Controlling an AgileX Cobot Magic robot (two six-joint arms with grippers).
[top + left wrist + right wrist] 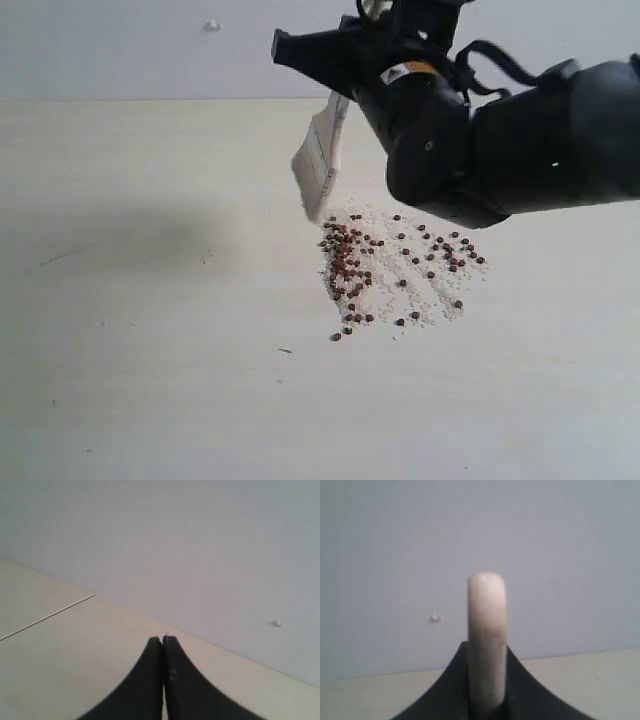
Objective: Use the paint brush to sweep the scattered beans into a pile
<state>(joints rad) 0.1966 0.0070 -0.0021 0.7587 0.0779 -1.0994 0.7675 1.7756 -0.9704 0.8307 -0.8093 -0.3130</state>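
**Brush held at the far edge of the bean scatter**

The right gripper (pixel 487 666) was clamped narrowly on the pale wooden handle of the wide, cream-bristled paint brush (pixel 320 165). Its soft bristles hung at the far left edge of the tiny reddish-brown beans (pixel 345 265). These are probably light and roll easily, so the stiff handle is the sensible hold. The left gripper (pixel 163 645) was closed and empty. Whether the bristles touched the pale table (pixel 150 300) was unclear.

The left gripper (pixel 163 639) holds its 2 black fingers (pixel 142 685) pressed together at the tips over a pale table (pixel 75 650) crossed by a thin line (pixel 47 616), with a grey wall (pixel 175 545) behind bearing 1 small white speck (pixel 276 623).
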